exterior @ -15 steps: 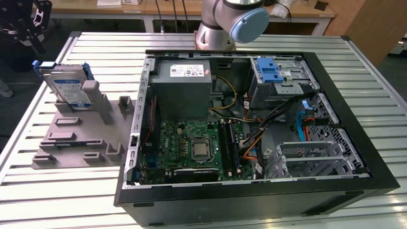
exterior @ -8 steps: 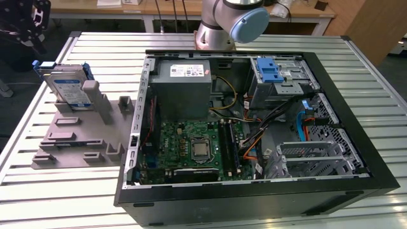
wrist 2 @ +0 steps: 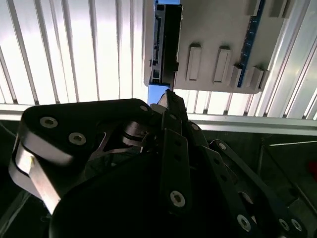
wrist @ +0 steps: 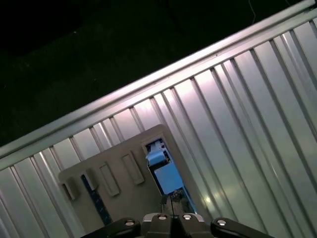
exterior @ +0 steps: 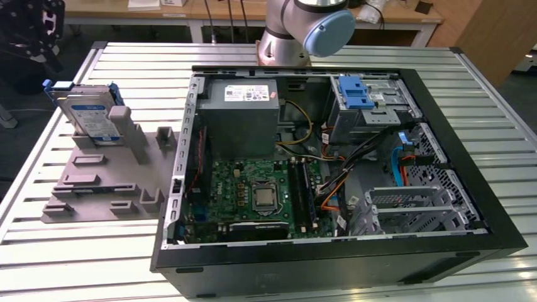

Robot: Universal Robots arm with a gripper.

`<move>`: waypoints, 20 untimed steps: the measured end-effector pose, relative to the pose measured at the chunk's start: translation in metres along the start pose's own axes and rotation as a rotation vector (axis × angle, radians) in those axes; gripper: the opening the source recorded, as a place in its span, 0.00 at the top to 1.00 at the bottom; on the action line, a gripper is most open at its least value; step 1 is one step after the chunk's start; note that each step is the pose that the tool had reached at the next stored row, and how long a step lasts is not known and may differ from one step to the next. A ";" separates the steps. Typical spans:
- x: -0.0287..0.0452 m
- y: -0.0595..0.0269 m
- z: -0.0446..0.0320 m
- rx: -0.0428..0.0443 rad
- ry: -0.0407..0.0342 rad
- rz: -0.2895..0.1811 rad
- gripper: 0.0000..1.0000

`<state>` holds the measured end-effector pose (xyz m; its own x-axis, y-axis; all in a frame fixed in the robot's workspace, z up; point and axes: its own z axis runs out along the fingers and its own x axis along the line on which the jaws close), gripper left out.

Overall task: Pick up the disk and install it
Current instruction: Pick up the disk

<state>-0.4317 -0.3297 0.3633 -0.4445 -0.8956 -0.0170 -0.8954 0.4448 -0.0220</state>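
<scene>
Worktop (exterior: pixel 75 258) of ribbed metal carries everything in the exterior view. Nearest to us is the open computer case (exterior: pixel 336 267), lying on its side. Its motherboard (exterior: pixel 251 189) sits just behind the near wall, with a silver drive cage (exterior: pixel 419 204) towards the exterior view's right. Further back inside we see the grey power supply (exterior: pixel 243 116) with a white sticker, and beside it a cage with a blue latch (exterior: pixel 363 94).

Outside the case, on the exterior view's left, sits a grey fixture plate (exterior: pixel 100 182). The disk (exterior: pixel 90 113) stands on edge at its far end, label facing us, not yet installed. The robot arm (exterior: pixel 302 31) rises behind the case's far wall.

In the second wrist view the end effector (wrist 2: pixel 167 94) has its fingertips pressed together, gripping nothing. It lines up with the blue-framed edge of the disk (wrist 2: pixel 167 39). The first wrist view shows the same: end effector (wrist: pixel 171 199) closed, disk (wrist: pixel 167 177) beyond it in the fixture plate (wrist: pixel 129 203). They do not touch.
</scene>
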 end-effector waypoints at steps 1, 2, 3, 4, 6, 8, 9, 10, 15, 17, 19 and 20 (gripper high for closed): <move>0.0000 0.0000 0.0002 -0.0003 -0.0004 -0.019 0.89; 0.0000 0.0000 0.0004 -0.0006 -0.0008 -0.036 0.89; 0.0000 0.0000 0.0007 -0.0009 -0.0013 -0.055 0.89; 0.0000 0.0000 0.0009 -0.0012 -0.0016 -0.073 0.89; 0.0000 0.0000 0.0014 -0.0018 -0.0025 -0.110 0.89; 0.0000 0.0000 0.0019 -0.0024 -0.0033 -0.146 0.89; 0.0000 0.0000 0.0024 -0.0026 -0.0038 -0.163 0.89; 0.0000 0.0001 0.0028 -0.0029 -0.0042 -0.181 0.89; 0.0001 0.0001 0.0049 -0.0047 -0.0060 -0.273 0.89; 0.0001 0.0001 0.0056 -0.0053 -0.0067 -0.309 0.89; 0.0001 0.0001 0.0061 -0.0063 -0.0067 -0.345 0.89; 0.0001 0.0001 0.0063 -0.0068 -0.0066 -0.365 0.89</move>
<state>-0.4317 -0.3297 0.3570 -0.0958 -0.9953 -0.0158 -0.9951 0.0962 -0.0211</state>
